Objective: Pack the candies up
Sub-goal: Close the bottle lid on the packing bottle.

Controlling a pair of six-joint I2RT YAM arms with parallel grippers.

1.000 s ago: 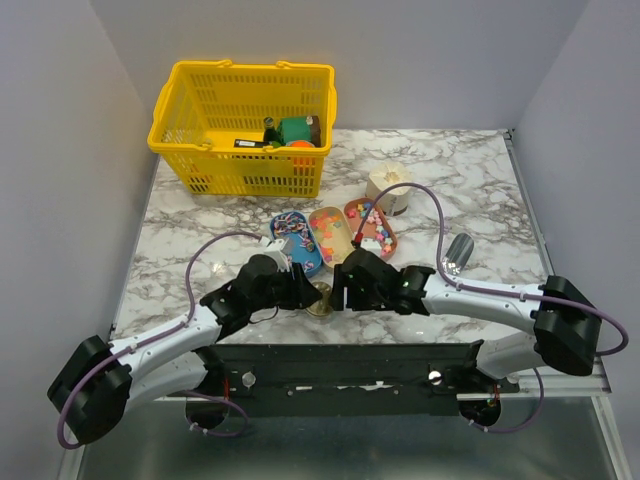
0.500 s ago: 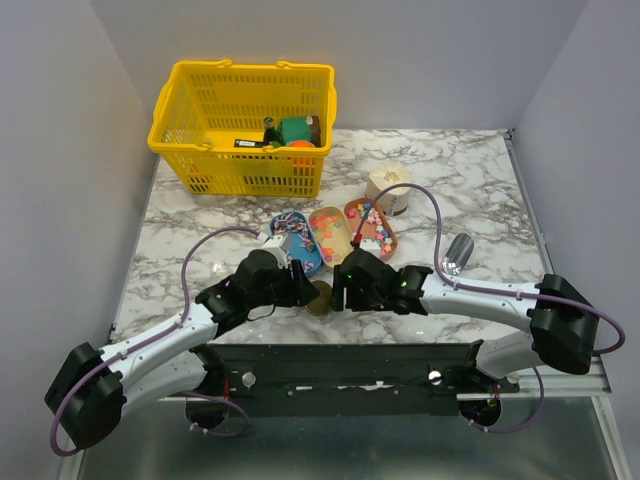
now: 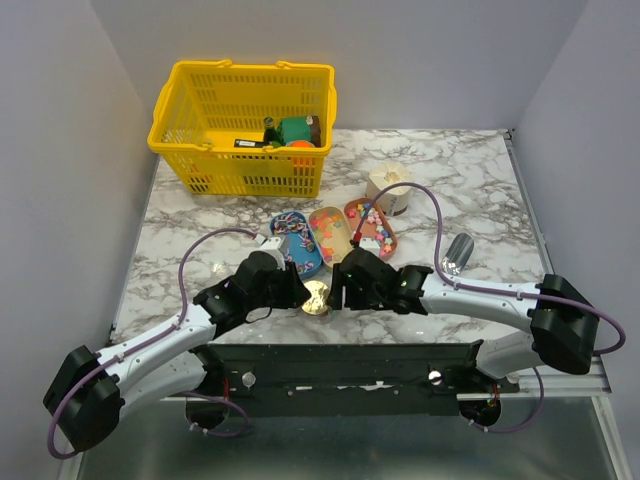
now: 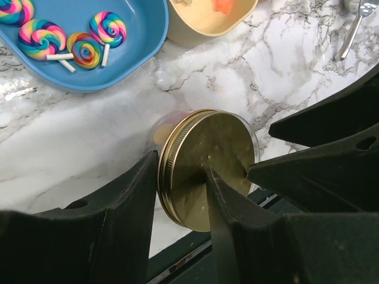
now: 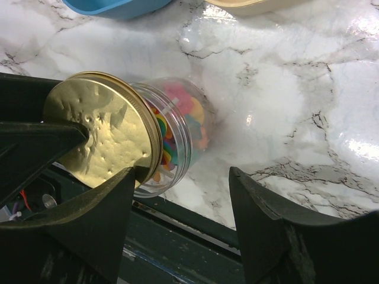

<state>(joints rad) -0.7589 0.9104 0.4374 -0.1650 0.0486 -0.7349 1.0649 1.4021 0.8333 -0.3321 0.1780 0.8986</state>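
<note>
A clear jar (image 5: pixel 183 127) with a gold lid (image 4: pixel 207 165) stands upright at the table's near edge and holds colourful candies (image 5: pixel 177 112). It also shows in the top view (image 3: pixel 317 297). My left gripper (image 4: pixel 180 171) is part open at the lid's rim, one finger outside it and one on its face. My right gripper (image 5: pixel 182 177) is open just below the jar, with its left finger at the lid's edge. More tiny candies (image 3: pixel 374 228) lie in a red oval tray (image 3: pixel 389 243).
A blue tray (image 4: pixel 136 59) with swirl lollipops and a cream tray (image 3: pixel 330 232) sit just behind the jar. A spoon (image 4: pixel 353 29), a paper cup (image 3: pixel 388 188), a grey cylinder (image 3: pixel 458 250) and a yellow basket (image 3: pixel 245 125) stand further back. A black rail (image 3: pixel 340 365) edges the table.
The jar between my grippers still stands upright, but its gold lid now shows brightly from above. My left gripper has shifted slightly towards the back left. The right arm has hardly moved.
</note>
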